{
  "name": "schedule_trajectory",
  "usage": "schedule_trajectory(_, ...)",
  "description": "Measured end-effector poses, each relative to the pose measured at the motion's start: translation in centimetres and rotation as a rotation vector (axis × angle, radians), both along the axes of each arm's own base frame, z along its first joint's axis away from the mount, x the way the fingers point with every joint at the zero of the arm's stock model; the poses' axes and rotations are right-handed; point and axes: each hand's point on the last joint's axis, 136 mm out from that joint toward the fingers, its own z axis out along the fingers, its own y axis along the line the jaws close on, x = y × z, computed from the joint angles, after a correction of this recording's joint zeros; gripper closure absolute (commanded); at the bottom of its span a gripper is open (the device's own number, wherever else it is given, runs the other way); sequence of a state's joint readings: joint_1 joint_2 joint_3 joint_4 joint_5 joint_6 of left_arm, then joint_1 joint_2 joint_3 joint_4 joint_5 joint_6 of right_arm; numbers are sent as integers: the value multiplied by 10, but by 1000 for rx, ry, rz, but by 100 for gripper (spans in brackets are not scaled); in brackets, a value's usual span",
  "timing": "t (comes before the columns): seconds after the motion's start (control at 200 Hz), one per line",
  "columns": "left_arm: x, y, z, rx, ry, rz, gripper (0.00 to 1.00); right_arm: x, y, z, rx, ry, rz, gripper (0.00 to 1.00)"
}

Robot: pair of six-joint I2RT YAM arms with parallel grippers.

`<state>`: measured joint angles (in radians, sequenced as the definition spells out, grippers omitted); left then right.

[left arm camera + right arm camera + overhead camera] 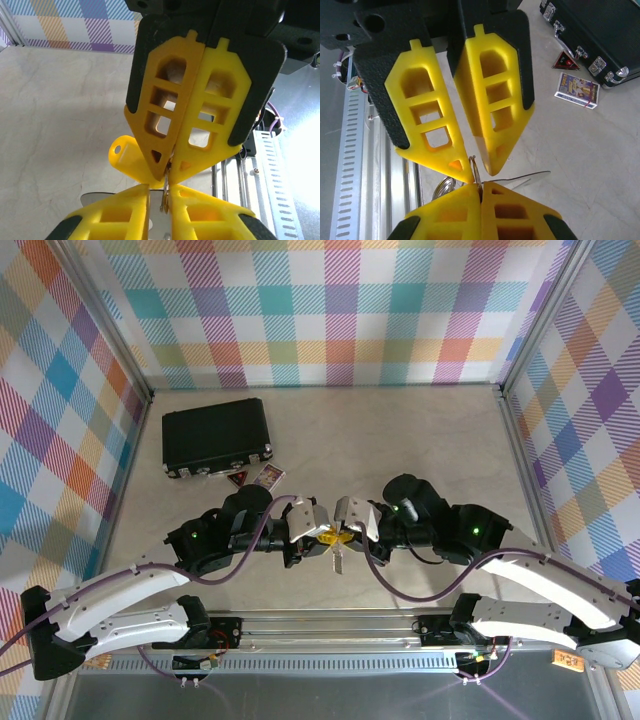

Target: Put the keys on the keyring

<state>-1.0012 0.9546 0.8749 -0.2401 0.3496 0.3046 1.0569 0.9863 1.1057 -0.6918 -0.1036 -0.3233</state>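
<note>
From the top camera you see the left fingers and right fingers tip to tip over the near middle of the worktop. The black case lies well apart at the far left, with a small printed card just beside its near edge. In the left wrist view the left fingers stand narrow, and the keyring shows as a thin wire running from between them up to the right fingers, which are pressed flat together. You cannot tell whether the left pair actually pinches the wire. The key pokes its yellow head out against the right tips. In the right wrist view the wire loop rises from the seam of the closed right fingers, between the 2 left tips, and a silver blade sticks out sideways above the worktop.
</note>
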Motion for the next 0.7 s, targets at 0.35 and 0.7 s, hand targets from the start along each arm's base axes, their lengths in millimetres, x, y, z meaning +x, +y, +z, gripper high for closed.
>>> schedule_trajectory(0.35,-2,-4,1,-43,18,-12,100,-1,-4,1,16,-5,-5,100)
schedule_trajectory(0.7,-11,-2,27,-198,16,-28,100,-6,-3,26,158,-9,-10,86)
